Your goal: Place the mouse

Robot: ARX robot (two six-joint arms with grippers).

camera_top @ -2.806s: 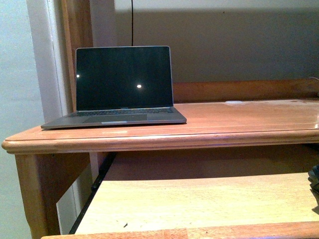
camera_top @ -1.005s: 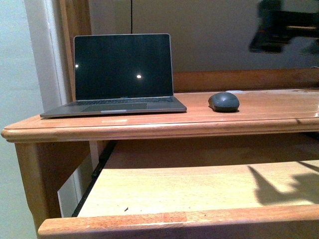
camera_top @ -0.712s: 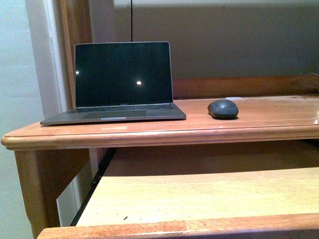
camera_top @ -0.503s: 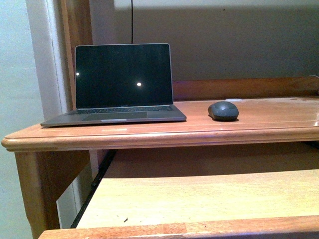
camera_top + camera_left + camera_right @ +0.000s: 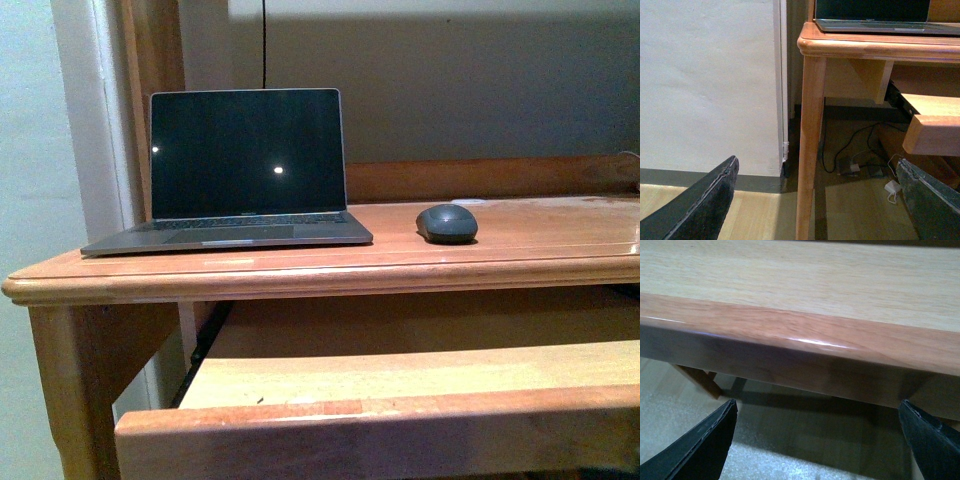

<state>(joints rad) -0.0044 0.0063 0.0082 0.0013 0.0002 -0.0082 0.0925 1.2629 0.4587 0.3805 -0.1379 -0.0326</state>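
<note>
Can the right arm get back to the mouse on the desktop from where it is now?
Probably, but not directly. The right end effector is open, low at the front lip of the pull-out tray, so it must lift over the tray and desktop edge. The mouse sits uncovered beside the laptop.

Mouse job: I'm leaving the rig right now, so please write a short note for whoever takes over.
Left hand: open, holding nothing, low beside the desk leg.
Right hand: open, holding nothing, just below the front edge of the pull-out tray.
Mouse: resting flat on the desk top, to the right of the open laptop, not touching it.
Done: the mouse appears placed; neither hand is near it.
Left: probably nothing for the placing itself; the tray stands pulled out.
</note>
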